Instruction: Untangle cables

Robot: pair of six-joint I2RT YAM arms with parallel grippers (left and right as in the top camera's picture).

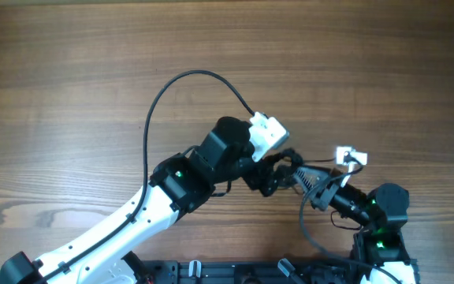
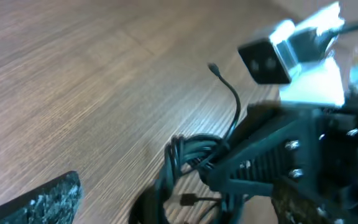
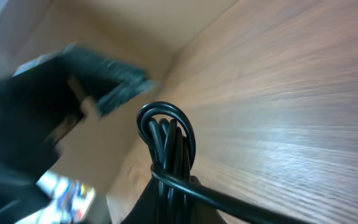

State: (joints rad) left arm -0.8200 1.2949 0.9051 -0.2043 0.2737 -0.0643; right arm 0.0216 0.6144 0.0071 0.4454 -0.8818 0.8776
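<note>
Robotics lab bench, wood-grain table (image 1: 61,71), left arm (image 1: 124,225), right arm (image 1: 381,229) mounted

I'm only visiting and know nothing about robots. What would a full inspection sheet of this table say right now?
Surface: wood-grain table, light brown.
Job's things: black cable bundle, looped and bound by one strand, lies between the two grippers. A loose plug end rises from it.
Clutter: nothing seen.
Grippers: right gripper looks shut on the bundle. The left gripper is close beside it; it is wide open.
Cables: a thin black lead arches from the left arm to a white box near its wrist.
Surroundings: a pale surface and blurred colourful things beyond the table.
</note>
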